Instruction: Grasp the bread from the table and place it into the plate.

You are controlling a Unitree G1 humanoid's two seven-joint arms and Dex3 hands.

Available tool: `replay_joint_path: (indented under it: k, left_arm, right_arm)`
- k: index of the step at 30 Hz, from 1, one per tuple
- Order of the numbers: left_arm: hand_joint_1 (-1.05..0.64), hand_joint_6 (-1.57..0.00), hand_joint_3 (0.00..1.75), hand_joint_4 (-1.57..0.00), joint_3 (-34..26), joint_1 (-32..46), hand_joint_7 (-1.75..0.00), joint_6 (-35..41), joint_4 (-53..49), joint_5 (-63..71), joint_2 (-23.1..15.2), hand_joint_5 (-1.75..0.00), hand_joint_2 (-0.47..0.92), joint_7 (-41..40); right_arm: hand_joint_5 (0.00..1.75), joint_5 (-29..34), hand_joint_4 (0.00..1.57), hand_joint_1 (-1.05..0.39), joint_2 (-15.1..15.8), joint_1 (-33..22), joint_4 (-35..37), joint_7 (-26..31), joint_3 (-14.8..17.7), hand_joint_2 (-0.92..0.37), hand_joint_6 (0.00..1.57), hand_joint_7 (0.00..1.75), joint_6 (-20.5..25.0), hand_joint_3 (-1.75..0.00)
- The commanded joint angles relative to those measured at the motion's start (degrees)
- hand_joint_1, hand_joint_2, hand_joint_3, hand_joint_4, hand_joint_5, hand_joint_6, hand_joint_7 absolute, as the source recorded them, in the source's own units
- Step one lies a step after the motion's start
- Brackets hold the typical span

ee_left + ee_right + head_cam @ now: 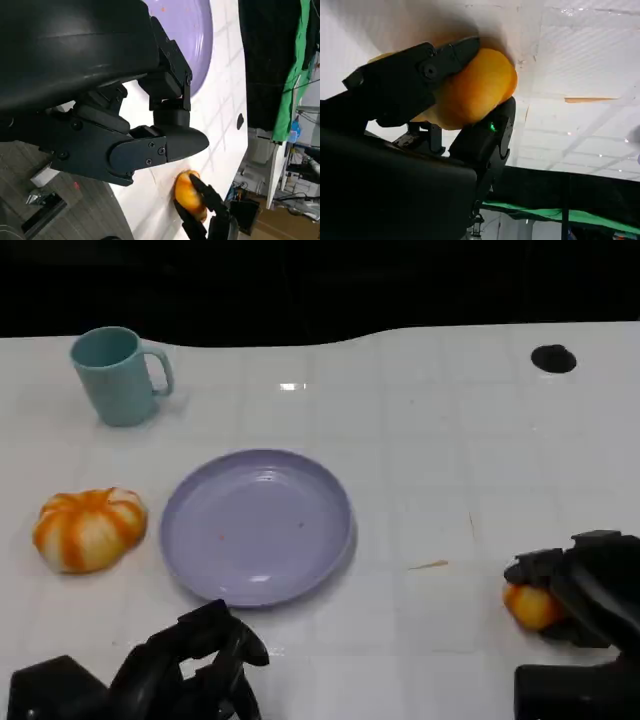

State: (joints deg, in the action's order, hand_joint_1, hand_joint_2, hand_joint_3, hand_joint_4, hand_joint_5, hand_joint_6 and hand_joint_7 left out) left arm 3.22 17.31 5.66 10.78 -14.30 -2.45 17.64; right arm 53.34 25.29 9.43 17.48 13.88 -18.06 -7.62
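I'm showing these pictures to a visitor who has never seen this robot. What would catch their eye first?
Probably the purple plate, bare in the middle of the white table. Next, the right hand at the near right, its fingers closed around a small orange bread. A striped orange bun lies left of the plate, with a teal mug behind it.

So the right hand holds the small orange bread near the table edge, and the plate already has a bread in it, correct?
Not quite. The right hand does hold the bread, but the purple plate has nothing in it, as the head view shows.
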Motion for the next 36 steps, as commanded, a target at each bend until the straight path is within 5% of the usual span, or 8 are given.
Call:
replay_joint_path:
  k: [1, 5, 21, 29, 36]
  left_arm:
    - [-0.73, -0.70, 0.54, -0.81, 0.1, 0.4, -1.46, -0.5, 0.3, 0.2, -0.2, -1.75, 0.92, -0.2]
    - [-0.73, -0.70, 0.55, -0.81, 0.3, 0.5, -1.47, -0.5, 0.5, 0.4, -0.3, -1.75, 0.92, -0.4]
    - [-0.70, -0.67, 0.57, -0.80, 0.1, 0.9, -1.47, -0.4, 0.5, 0.0, -0.3, -1.75, 0.92, -0.2]
    - [-0.70, -0.67, 0.55, -0.80, 0.1, 0.9, -1.46, -0.3, 0.6, -0.3, -0.3, -1.75, 0.92, -0.1]
    - [-0.71, -0.68, 0.54, -0.80, 0.4, 1.0, -1.45, -0.6, 0.5, 0.1, -0.4, -1.75, 0.92, -0.2]
  right_arm:
    - [1.75, -1.7, 0.86, -0.09, 1.1, 0.8, 1.7, 3.5, 0.8, -0.69, 0.74, 1.64, -1.3, -0.45]
    - [1.75, -2.6, 0.86, -0.05, 1.0, 1.3, 2.4, 6.9, 0.8, -0.51, 0.73, 1.66, -3.1, -0.78]
    - [1.75, -4.0, 0.97, -0.05, -1.9, 3.9, -2.2, 13.1, 0.2, -0.26, 0.87, 1.52, -8.0, -1.26]
    - [1.75, -9.3, 0.96, -0.09, -5.5, 6.4, -2.3, 10.3, -0.1, -0.25, 0.80, 1.63, -13.1, -1.34]
    - [1.75, -11.0, 0.99, -0.11, -9.5, 11.0, 1.5, 9.4, -1.6, -0.22, 0.89, 1.49, -15.9, -1.38]
